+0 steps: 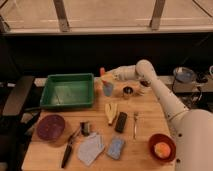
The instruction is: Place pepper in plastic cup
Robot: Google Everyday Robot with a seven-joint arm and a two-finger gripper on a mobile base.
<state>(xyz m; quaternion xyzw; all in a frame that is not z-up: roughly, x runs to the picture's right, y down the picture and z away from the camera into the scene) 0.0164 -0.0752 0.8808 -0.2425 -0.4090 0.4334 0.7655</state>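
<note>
We note the pepper (102,72), small, orange-red, being released by the gripper (106,75) fingers directly above the blue-grey plastic cup (108,88). Cup sits near the counter (145,125) back edge, between green tray (68,91) and metal cup (128,92).

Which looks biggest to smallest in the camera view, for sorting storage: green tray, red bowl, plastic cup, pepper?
1. Green tray
2. Red bowl
3. Plastic cup
4. Pepper, at the tool above the cup; partly hidden, so roughly judged.
</note>
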